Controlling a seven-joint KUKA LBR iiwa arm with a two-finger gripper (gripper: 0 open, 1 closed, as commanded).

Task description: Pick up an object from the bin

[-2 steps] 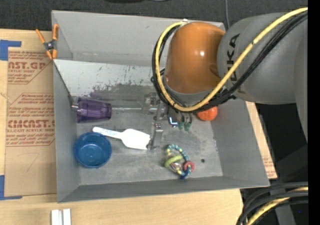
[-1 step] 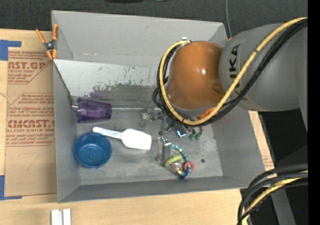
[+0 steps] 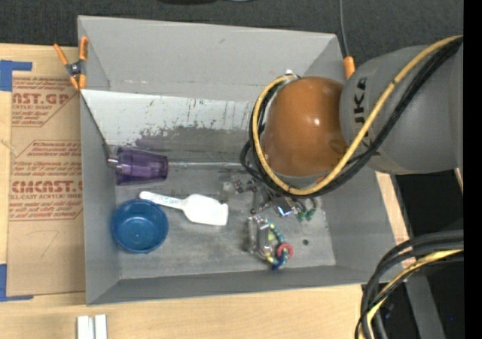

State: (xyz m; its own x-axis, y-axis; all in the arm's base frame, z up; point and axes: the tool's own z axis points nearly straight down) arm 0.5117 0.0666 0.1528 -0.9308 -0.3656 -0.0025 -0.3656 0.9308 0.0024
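In the camera view, we see the arm [image 3: 410, 115] reaching into the grey bin [image 3: 203, 59] from the view's right. Its orange cover [image 3: 305, 130] and looped cables [image 3: 258, 123] hang above the end effector [image 3: 265, 239]. The end effector sits low over the bin floor near the front wall. We cannot tell whether it is open or closed, and we see nothing gripped in it.

Three things lie in the bin, all on the side of the end effector away from the arm, toward the view's left. The nearest is a white spoon [image 3: 188, 208], lying flat, near the end effector but apart from it and a little farther back in the bin. Its long axis runs almost along the line joining it to the end effector, only slightly tilted. The broad scoop end points toward the end effector and the thin handle points away.

Beyond the handle a blue bowl [image 3: 139, 228] stands upright, just beside the spoon; we cannot tell whether they touch. Farthest off, toward the back wall, a purple cup [image 3: 141, 166] lies on its side with its long axis across the view.

We judge the spoon the readiest pick. The end effector would need to travel away from the arm until it is over the scoop or the handle, then close across the spoon's narrow width, not along its length.
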